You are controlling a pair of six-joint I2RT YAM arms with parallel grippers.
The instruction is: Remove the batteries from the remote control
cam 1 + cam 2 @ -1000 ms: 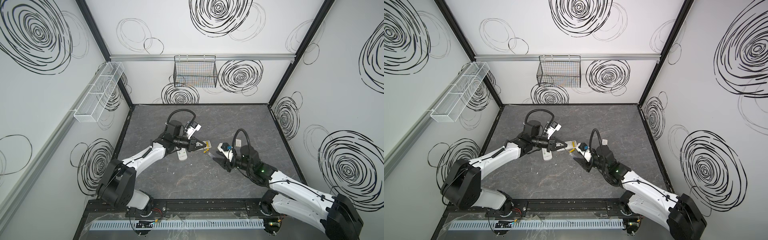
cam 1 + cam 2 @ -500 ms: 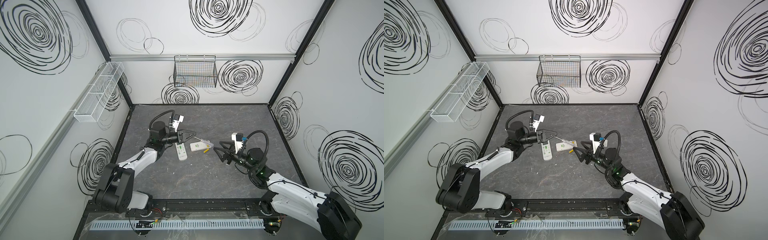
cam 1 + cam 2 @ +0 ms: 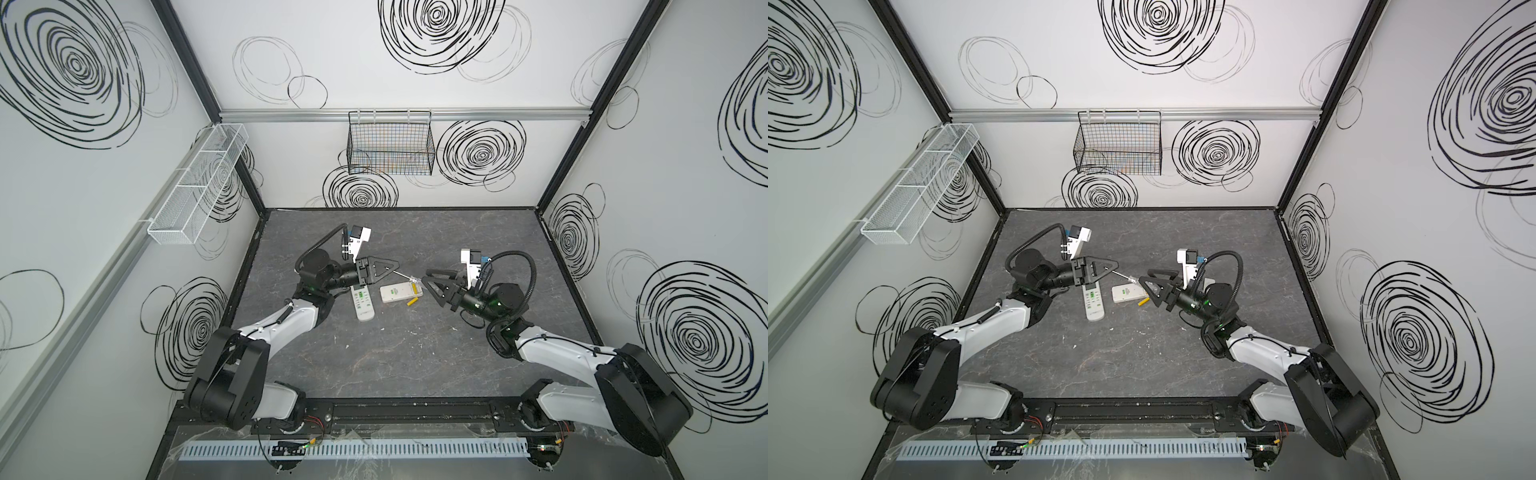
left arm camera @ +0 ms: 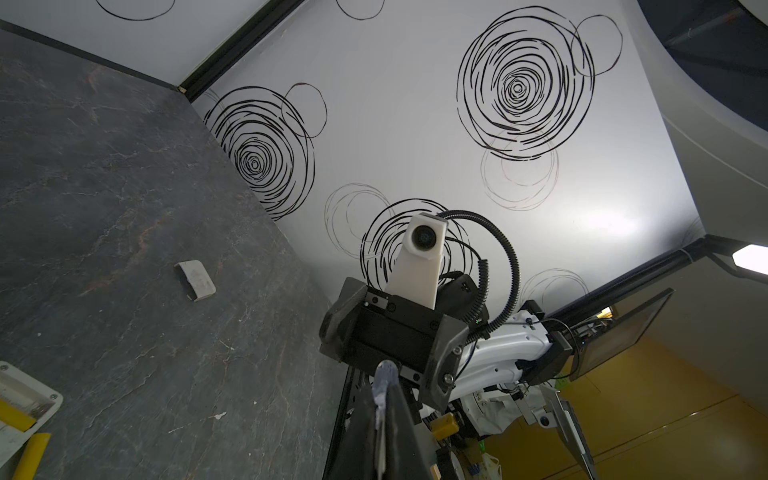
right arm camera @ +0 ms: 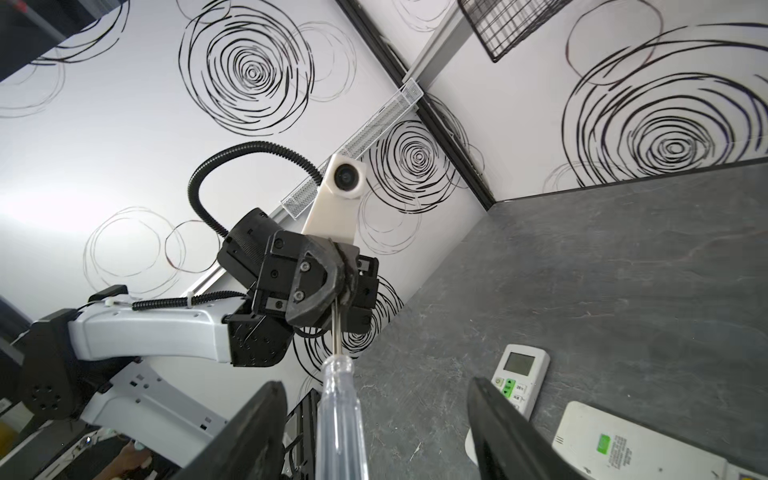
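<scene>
My left gripper (image 3: pixel 397 270) (image 4: pixel 381 399) is shut on the metal shaft of a clear-handled screwdriver (image 3: pixel 409 277), held above the table. My right gripper (image 3: pixel 428 283) (image 5: pixel 374 419) is open, and the screwdriver's clear handle (image 5: pixel 338 415) lies between its fingers, nearer one of them. A white remote control (image 3: pixel 401 292) lies face down with its battery bay open; one yellow battery (image 4: pixel 14 415) sits in the bay. Another yellow battery (image 3: pixel 412 301) (image 4: pixel 31 455) lies loose on the table beside that remote. A second remote (image 3: pixel 363 301) (image 5: pixel 519 382) lies face up with its buttons showing.
A small white plastic cover (image 4: pixel 195 279) lies on the grey table (image 3: pixel 395 357), apart from the remotes. A black wire basket (image 3: pixel 390 145) hangs on the back wall and a white mesh tray (image 3: pixel 199 183) on the left wall.
My left gripper has lifted higher above the table, carrying the screwdriver. My right gripper has lifted, opened and come around the screwdriver's handle.
</scene>
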